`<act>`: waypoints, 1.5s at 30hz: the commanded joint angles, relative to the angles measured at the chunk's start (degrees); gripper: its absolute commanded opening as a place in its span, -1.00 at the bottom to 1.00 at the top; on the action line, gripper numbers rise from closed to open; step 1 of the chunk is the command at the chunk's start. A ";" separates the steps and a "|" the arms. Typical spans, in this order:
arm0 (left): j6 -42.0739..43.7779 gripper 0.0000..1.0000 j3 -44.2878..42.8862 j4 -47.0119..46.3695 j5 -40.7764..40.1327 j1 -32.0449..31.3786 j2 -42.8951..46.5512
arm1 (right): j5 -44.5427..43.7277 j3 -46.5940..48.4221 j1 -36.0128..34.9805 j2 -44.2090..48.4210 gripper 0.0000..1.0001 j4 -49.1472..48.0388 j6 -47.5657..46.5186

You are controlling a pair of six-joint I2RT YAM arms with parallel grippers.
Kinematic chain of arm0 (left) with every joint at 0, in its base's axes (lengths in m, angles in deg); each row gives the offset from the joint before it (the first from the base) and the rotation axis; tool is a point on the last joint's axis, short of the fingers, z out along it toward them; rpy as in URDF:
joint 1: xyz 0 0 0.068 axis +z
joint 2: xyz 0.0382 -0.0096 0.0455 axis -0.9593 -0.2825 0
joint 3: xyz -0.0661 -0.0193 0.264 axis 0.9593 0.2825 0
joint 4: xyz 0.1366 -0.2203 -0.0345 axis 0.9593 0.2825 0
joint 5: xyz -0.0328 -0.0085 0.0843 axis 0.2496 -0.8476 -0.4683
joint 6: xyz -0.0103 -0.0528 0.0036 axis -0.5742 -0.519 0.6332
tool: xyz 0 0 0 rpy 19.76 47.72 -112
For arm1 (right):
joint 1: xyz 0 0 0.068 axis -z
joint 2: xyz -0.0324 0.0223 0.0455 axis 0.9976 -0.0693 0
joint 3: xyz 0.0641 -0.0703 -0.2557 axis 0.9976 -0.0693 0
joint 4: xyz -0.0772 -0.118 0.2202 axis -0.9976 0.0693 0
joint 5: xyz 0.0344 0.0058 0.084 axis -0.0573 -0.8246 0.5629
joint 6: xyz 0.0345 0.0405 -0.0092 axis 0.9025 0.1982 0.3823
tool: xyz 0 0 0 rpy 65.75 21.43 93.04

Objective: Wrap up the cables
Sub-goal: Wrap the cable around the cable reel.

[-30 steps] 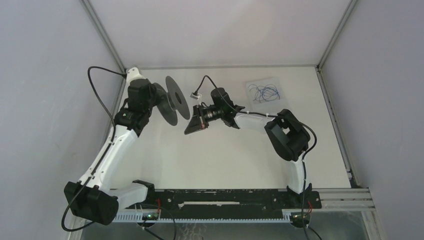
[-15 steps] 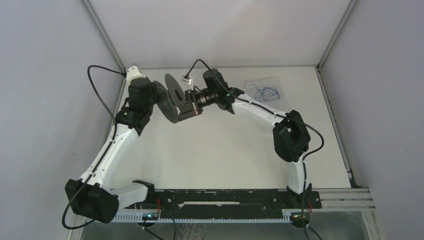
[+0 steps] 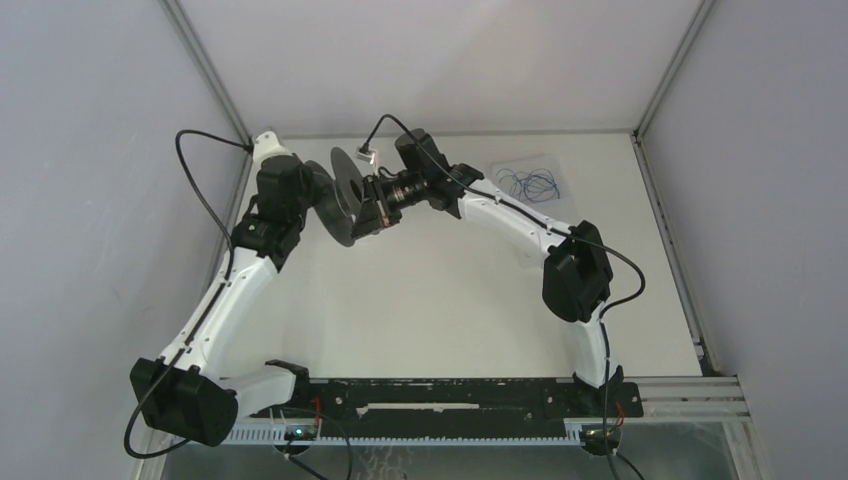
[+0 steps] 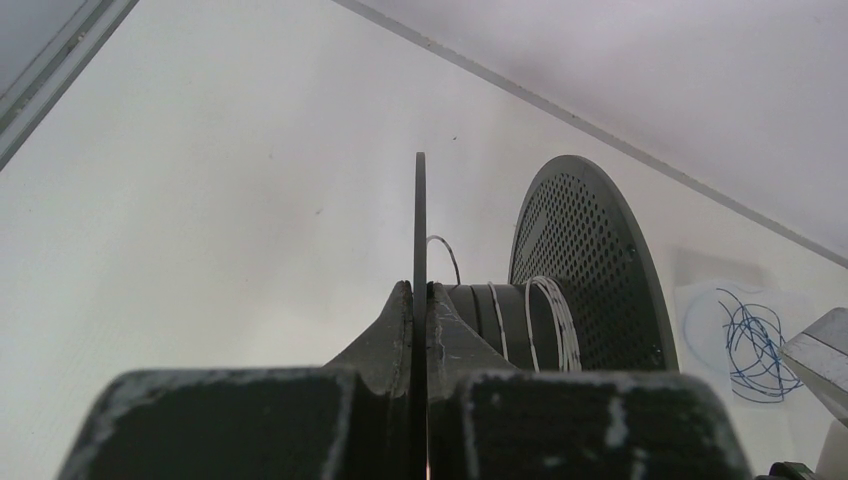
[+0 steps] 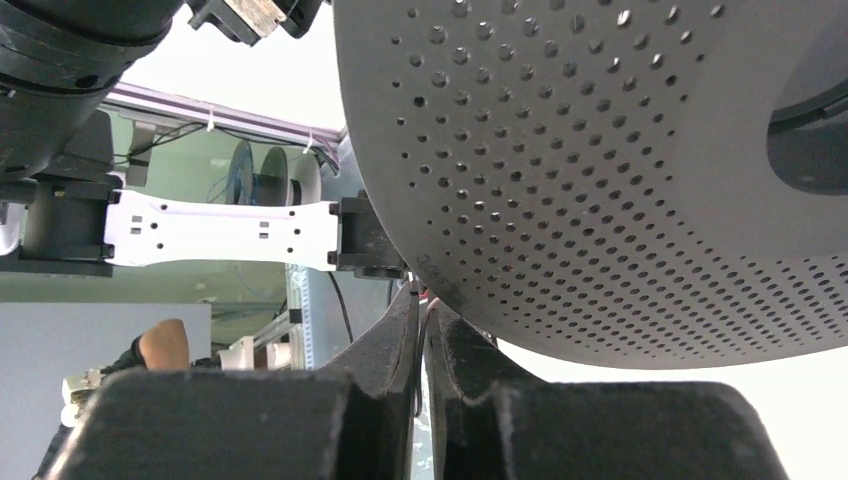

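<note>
My left gripper (image 4: 420,290) is shut on the thin near flange (image 4: 420,215) of a black spool (image 3: 345,195) and holds it above the table at the far left. A few turns of the thin whitish cable (image 4: 548,320) lie round the hub, next to the perforated far flange (image 4: 590,265). My right gripper (image 3: 367,214) is right beside the spool's right flange (image 5: 600,170). Its fingers (image 5: 395,340) are shut on a thin strand of the cable (image 5: 420,335).
A tangle of thin blue wire (image 3: 530,184) lies on a clear sheet at the far right of the table; it also shows in the left wrist view (image 4: 755,335). The enclosure's walls and corner post (image 3: 215,80) stand close behind the spool.
My right gripper has moved left and farther back, from below and to the right of the spool to right beside its flange. The left arm and spool have stayed put.
</note>
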 commanded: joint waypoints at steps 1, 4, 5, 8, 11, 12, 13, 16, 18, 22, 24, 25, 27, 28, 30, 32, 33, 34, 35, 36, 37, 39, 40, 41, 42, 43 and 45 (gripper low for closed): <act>0.26 -1.00 0.16 -5.77 0.04 -0.37 0.53 | -1.11 3.26 -1.97 1.08 -0.75 2.83 -3.69; 1.08 -1.00 -0.14 -5.94 0.49 -0.37 0.45 | -4.26 3.71 -2.67 2.39 -0.88 6.23 -7.91; 1.57 -1.00 -0.31 -5.98 0.45 -0.55 0.35 | -5.24 3.85 -2.77 2.74 -0.91 7.31 -8.89; 3.18 -1.00 -0.37 -6.51 -0.61 -1.84 0.59 | -7.05 4.92 -2.92 3.34 -0.93 9.68 -11.13; 4.18 -0.99 -0.23 -6.86 -1.47 -3.50 0.03 | -5.90 6.43 -2.97 3.32 -0.89 10.61 -11.34; 4.07 -0.99 -0.19 -6.98 -1.59 -3.72 -0.17 | -5.42 6.50 -2.93 3.45 -0.87 10.36 -10.94; 3.99 -0.99 -0.11 -7.03 -1.60 -3.80 -0.47 | -5.16 6.55 -3.01 3.69 -0.85 9.97 -10.59; 3.55 -1.00 -0.10 -7.11 -0.97 -3.79 -1.21 | -4.92 6.70 -3.06 4.25 -0.78 9.43 -10.14; 3.31 -1.00 -0.02 -7.13 -0.62 -4.03 -1.37 | -5.07 7.05 -2.93 4.20 -0.77 9.55 -9.90; 2.38 -1.00 0.07 -7.01 0.52 -4.30 -1.46 | -4.96 7.08 -2.97 3.62 -0.65 9.22 -8.68; 1.60 -1.00 0.20 -6.75 1.40 -4.27 -1.56 | -4.71 7.17 -2.93 3.18 -0.63 8.78 -7.99; 1.18 -1.00 0.35 -6.70 1.82 -4.29 -1.57 | -4.76 7.09 -2.92 3.05 -0.63 8.57 -7.68; 0.28 -1.00 0.65 -6.53 2.42 -4.30 -1.58 | -4.93 7.22 -2.97 2.90 -0.80 8.39 -7.22; 0.02 -1.00 0.81 -6.44 2.62 -4.20 -1.53 | -5.20 7.30 -2.91 2.84 -0.88 8.42 -7.04; -0.66 -0.99 1.15 -6.36 2.98 -4.22 -1.36 | -5.59 7.41 -2.82 2.62 -0.91 8.51 -6.74; -1.52 -1.00 1.30 -5.98 3.33 -4.17 -1.38 | -5.80 7.54 -2.80 2.68 -0.84 8.60 -6.51; -1.96 -0.99 1.38 -5.72 3.52 -4.20 -1.44 | -5.79 7.60 -2.80 2.68 -0.81 8.65 -6.41; -2.37 -1.00 1.46 -5.52 3.91 -4.22 -1.52 | -5.99 7.66 -2.80 2.73 -0.79 8.67 -6.20; -2.65 -1.00 1.52 -5.40 4.20 -4.20 -1.59 | -6.18 7.69 -2.83 2.84 -0.75 8.60 -6.07; -2.99 -1.00 1.59 -5.30 4.33 -4.15 -1.69 | -6.14 7.78 -2.88 2.84 -0.70 8.55 -5.94; -3.23 -1.00 1.72 -5.18 4.42 -4.17 -1.78 | -6.10 7.98 -2.95 2.86 -0.66 8.59 -5.75; -3.45 -1.00 1.74 -5.11 4.38 -4.18 -2.01 | -6.21 8.23 -3.04 2.90 -0.58 8.71 -5.68; -3.53 -1.00 1.72 -5.11 4.44 -4.15 -2.07 | -6.25 8.35 -3.03 2.87 -0.53 8.90 -5.66; -3.50 -1.00 1.79 -5.11 4.51 -4.16 -2.16 | -6.26 8.44 -3.06 2.92 -0.52 8.92 -5.67; -3.61 -1.00 1.87 -5.11 4.59 -4.17 -2.17 | -6.39 8.53 -3.06 2.93 -0.52 9.06 -5.71; -3.71 -1.00 1.91 -5.11 4.68 -4.19 -2.18 | -6.59 8.62 -3.04 2.98 -0.52 9.18 -5.87; -3.71 -1.00 2.01 -5.16 4.87 -4.20 -2.12 | -7.01 8.79 -3.06 3.09 -0.54 9.41 -6.14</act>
